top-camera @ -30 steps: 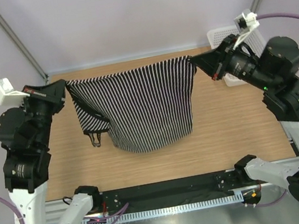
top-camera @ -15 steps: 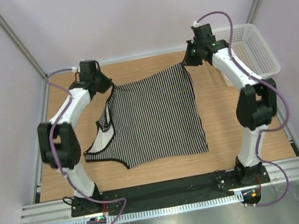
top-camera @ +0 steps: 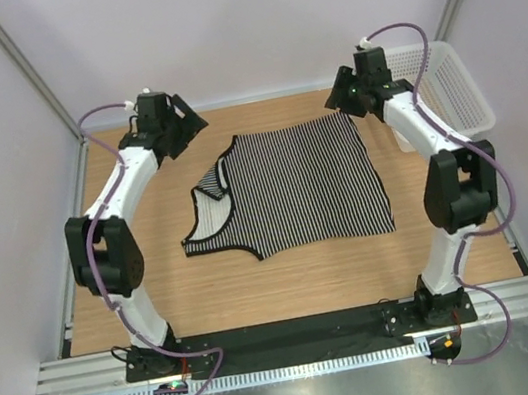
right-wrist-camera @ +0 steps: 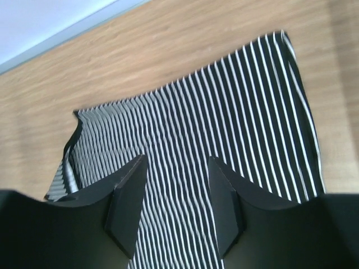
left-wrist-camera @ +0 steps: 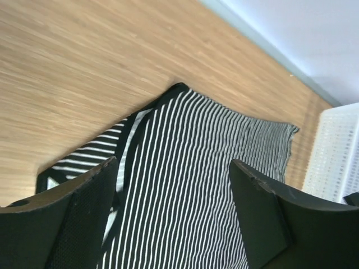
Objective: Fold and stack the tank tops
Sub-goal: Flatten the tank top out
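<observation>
No text, label, brand, number or sign can be read in any view.

In the left wrist view the tank top (left-wrist-camera: 185,140) runs behind the fingers of the left gripper (left-wrist-camera: 173,163) and off the bottom edge. The basket (left-wrist-camera: 336,157) beyond that gripper is cropped. The right gripper (right-wrist-camera: 176,159) hides fabric too.

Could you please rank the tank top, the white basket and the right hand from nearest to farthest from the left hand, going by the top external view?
1. Tank top: just right of the left hand, its far corner closest.
2. Right hand: across on the right, at the garment's other far corner.
3. White basket: far right, beyond the right hand.
</observation>
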Action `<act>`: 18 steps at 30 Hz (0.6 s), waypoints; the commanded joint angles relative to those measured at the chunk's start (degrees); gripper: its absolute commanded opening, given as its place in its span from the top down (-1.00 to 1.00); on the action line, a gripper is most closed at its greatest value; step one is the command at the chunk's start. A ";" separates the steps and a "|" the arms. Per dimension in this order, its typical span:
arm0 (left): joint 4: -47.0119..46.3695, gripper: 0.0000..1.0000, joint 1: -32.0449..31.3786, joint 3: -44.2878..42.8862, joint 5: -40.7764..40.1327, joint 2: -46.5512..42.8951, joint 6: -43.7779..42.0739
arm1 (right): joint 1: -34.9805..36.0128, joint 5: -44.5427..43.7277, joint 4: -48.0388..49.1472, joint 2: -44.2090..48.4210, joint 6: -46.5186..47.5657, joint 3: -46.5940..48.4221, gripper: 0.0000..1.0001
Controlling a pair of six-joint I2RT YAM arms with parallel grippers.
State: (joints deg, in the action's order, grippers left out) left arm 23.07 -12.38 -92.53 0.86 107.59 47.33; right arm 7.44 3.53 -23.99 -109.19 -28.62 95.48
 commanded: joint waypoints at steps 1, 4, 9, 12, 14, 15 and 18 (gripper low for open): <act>0.31 -0.59 -1.06 5.16 -3.93 -7.20 -3.73 | 0.38 1.65 6.58 11.16 -0.38 -9.33 -0.01; 3.02 -0.50 -3.52 7.37 -6.57 -8.54 -7.68 | 0.38 5.16 9.30 15.31 -1.61 -18.38 0.19; 11.72 -0.29 -9.75 3.51 -10.70 -5.47 -14.80 | 1.17 6.58 13.78 24.36 -3.46 -32.25 0.34; 12.26 0.02 -12.84 3.85 -12.11 -4.15 -18.15 | 2.40 6.40 14.14 27.53 -2.50 -37.10 0.38; 13.05 0.07 -13.46 3.85 -12.55 -2.75 -18.50 | 3.10 5.70 14.41 28.50 -2.40 -39.13 0.39; 13.84 0.07 -13.37 3.68 -12.38 -2.30 -18.68 | 3.28 5.61 15.28 29.37 -2.40 -41.15 0.39; 15.25 -0.01 -13.37 3.06 -12.03 -0.37 -18.85 | 3.81 5.08 17.56 30.26 -3.19 -44.49 0.42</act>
State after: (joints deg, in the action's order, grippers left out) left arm 35.66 -26.87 -87.29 -9.06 106.39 30.94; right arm 10.74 8.93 -12.64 -82.06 -30.81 53.15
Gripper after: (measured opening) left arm 0.489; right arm 0.304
